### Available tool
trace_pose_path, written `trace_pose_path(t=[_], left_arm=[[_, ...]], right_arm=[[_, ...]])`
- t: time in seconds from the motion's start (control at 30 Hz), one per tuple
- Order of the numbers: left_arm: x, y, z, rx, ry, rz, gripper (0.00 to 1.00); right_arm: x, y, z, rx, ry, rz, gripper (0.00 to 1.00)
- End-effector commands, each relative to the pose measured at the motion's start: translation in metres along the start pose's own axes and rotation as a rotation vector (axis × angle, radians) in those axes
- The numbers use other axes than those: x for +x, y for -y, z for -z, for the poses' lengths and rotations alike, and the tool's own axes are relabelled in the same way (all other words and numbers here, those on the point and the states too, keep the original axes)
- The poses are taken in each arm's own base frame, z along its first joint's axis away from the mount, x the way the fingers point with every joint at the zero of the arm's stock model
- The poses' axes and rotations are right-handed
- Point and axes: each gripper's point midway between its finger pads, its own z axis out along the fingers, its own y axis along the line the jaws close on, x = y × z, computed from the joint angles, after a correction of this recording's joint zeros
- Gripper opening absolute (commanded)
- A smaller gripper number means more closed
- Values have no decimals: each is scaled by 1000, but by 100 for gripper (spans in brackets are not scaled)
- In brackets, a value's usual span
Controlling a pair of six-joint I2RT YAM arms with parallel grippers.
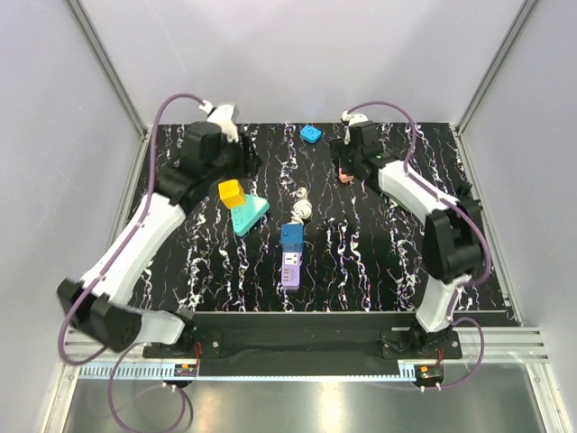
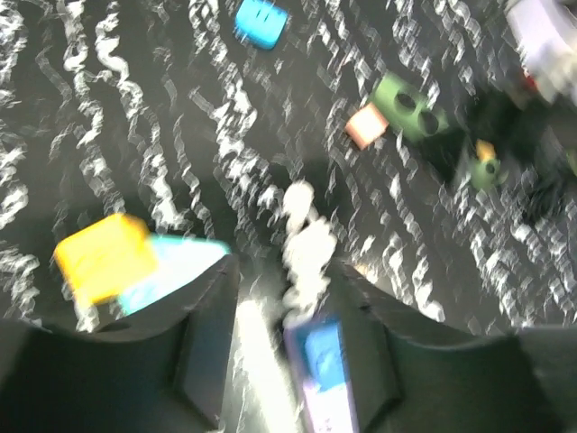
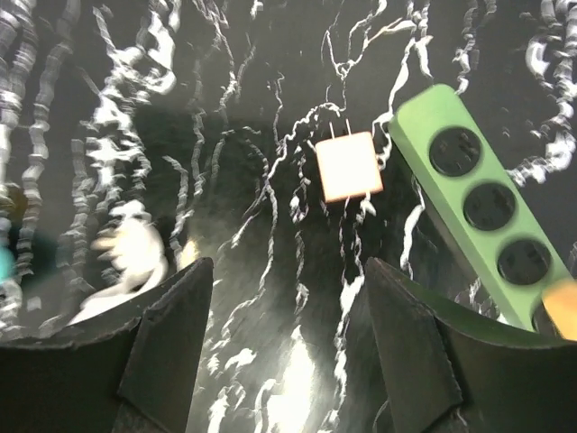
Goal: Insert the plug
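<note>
At the upper right of the top view, the right gripper (image 3: 287,281) hangs over the plug (image 3: 347,165) with its fingers spread wide.

Across the black marbled table (image 1: 379,262), the green power strip (image 3: 482,216) runs diagonally down the right side of the right wrist view. The small pinkish plug lies flat just left of the strip's upper end, prongs pointing up-frame, beyond the fingertips and untouched. Upper left in the top view, the left gripper (image 2: 284,302) is also spread and holds nothing. Its blurred wrist view shows a purple strip (image 2: 323,379) and a white cable (image 2: 306,239) in the gap, and a yellow block (image 2: 99,257) at left.
</note>
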Motion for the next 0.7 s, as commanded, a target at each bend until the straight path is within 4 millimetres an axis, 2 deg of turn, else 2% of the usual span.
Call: trace_pose_path(t=[0.0,0.03,0.07,0.1,0.13,0.17,0.2,0.23,0.27,0.3,0.33,0.4,0.43,0.5,0.53,0.57,0.63,0.67], left_arm=[[15,-13,42,-21,-15,-94,62],[21,-10,47,8,-22,-93,66],[34,-9,48,37,-46,-86,73],[34,-6,56,69,-35,-79,76],[38,-4,57,96,-43,-70,77],[48,0,57,135,-65,-60,78],[48,1,60,155,-62,-55,80],[53,5,61,193,-73,-65,80],[56,4,59,194,-73,-69,81],[58,2,58,190,-77,-69,80],[60,3,57,197,-79,-71,78],[69,10,56,250,-89,-69,72],[73,11,55,268,-94,-74,69],[80,13,55,295,-113,-93,70],[81,11,55,288,-111,-115,71],[83,5,55,259,-109,-121,72],[80,3,60,250,-80,-141,72],[81,1,60,241,-75,-142,72]], right_arm=[[-26,5,-19,-45,20,104,75],[-9,10,-36,-36,-37,119,75],[-23,11,-40,-36,-18,122,75],[-22,16,-47,-36,-35,124,73],[-4,21,-60,-31,-94,145,73],[-3,23,-65,-29,-106,153,72],[-8,24,-68,-34,-102,159,71],[3,32,-77,-25,-138,164,71],[0,30,-79,-49,-136,158,71],[1,31,-82,-52,-142,154,71],[11,35,-90,-54,-175,160,70],[6,36,-94,-56,-171,174,71],[11,36,-100,-62,-182,190,70],[4,29,-104,-98,-168,200,69],[11,29,-109,-107,-187,202,69],[5,27,-110,-116,-175,205,68],[17,27,-115,-125,-217,216,68],[16,27,-117,-127,-217,219,68]])
